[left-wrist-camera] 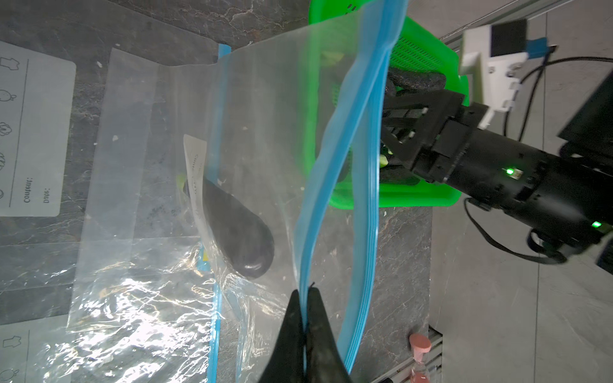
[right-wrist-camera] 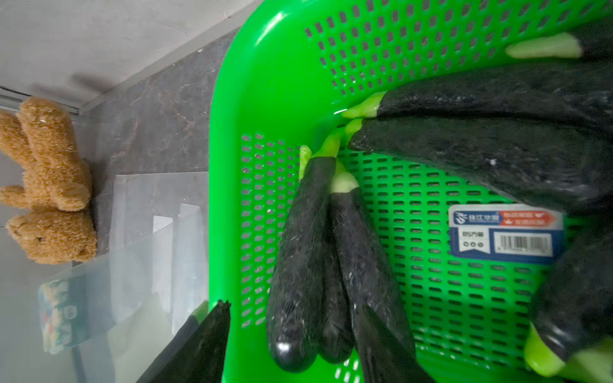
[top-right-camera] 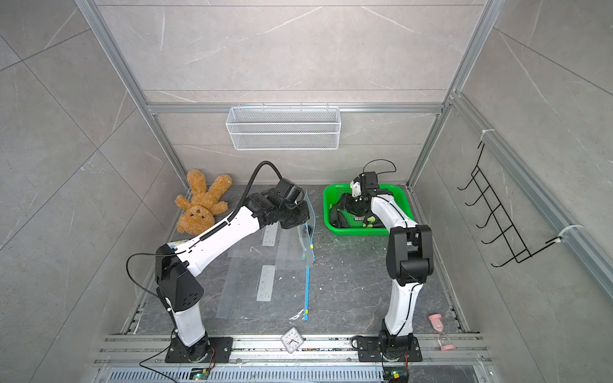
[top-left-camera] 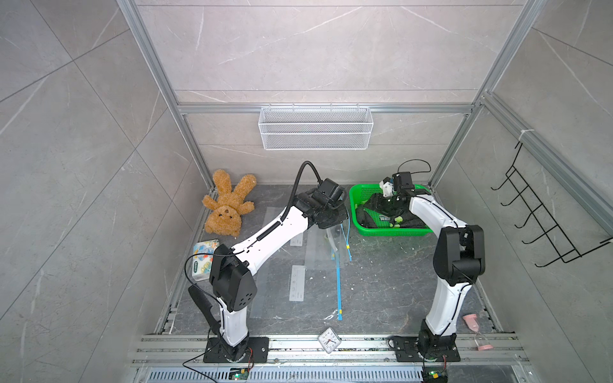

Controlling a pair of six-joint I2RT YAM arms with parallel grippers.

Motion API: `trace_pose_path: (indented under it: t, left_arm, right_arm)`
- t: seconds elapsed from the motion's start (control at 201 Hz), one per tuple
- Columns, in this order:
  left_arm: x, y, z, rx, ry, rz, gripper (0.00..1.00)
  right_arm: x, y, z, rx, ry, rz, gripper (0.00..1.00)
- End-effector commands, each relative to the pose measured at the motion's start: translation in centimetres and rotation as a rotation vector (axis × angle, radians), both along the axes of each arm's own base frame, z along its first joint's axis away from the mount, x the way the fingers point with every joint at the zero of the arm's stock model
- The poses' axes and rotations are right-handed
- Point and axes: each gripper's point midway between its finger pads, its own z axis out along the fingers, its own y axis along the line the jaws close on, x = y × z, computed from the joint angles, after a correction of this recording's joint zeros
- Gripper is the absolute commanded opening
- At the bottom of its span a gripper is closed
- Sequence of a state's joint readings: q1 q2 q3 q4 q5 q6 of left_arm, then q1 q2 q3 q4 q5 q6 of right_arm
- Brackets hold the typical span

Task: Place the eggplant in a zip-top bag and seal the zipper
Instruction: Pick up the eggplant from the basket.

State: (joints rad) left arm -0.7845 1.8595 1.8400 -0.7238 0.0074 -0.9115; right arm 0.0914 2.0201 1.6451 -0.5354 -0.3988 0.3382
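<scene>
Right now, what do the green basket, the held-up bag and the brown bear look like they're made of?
Green basket: rigid moulded plastic, glossy, judging by its highlights and punched slots. Zip-top bag: thin clear plastic film that sags softly and shows the table through it, with a blue, plastic-looking zipper strip. Brown bear: plush fabric, matte with a curly pile; its filling can't be seen.

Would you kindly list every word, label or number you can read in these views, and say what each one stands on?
"Content:" and "Date:": white label on the flat bag.
"Conte…": creased label on the lifted bag; the rest cannot be read.
"BS": sticker in the green basket; its Chinese lines and barcode digits are too blurred.
Clock: numerals too small to read.
</scene>
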Motion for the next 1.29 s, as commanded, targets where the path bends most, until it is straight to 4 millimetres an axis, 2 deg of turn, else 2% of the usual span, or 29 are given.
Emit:
trace_pose_path:
  t: [0.0,0.329,0.682,0.801,0.995,1.115,1.289]
  left_arm:
    - [0.7,-0.6,1.0,-0.025,-0.031,-0.021,0.0]
    - [0.6,-0.4,1.4,-0.028,-0.04,-0.024,0.0]
    - [0.4,-0.5,1.3,-0.03,-0.038,-0.036,0.0]
    - [0.3,-0.7,1.4,-0.035,-0.038,-0.049,0.0]
    - [0.1,-0.8,1.3,-0.034,-0.035,-0.07,0.0]
    - [0.0,-0.8,1.1,-0.035,-0.027,-0.08,0.0]
    - [-0.1,-0.9,1.5,-0.042,-0.035,-0.095,0.0]
  right_arm:
    - [1.1,0.4,-0.4,0.001,0.023,-0.026,0.63]
    - [2.7,2.9,-3.5,-0.032,0.1,-0.008,0.61]
    - [2.4,2.5,-7.6,-0.126,0.181,-0.041,0.57]
    - [2.1,2.3,-8.3,-0.138,0.191,-0.044,0.5]
    - [2.3,2.3,-7.0,-0.132,0.155,-0.044,0.22]
    - [2.5,2.3,-5.0,-0.131,0.113,-0.037,0.17]
    - [2.3,2.1,-0.8,-0.134,0.029,-0.03,0.14]
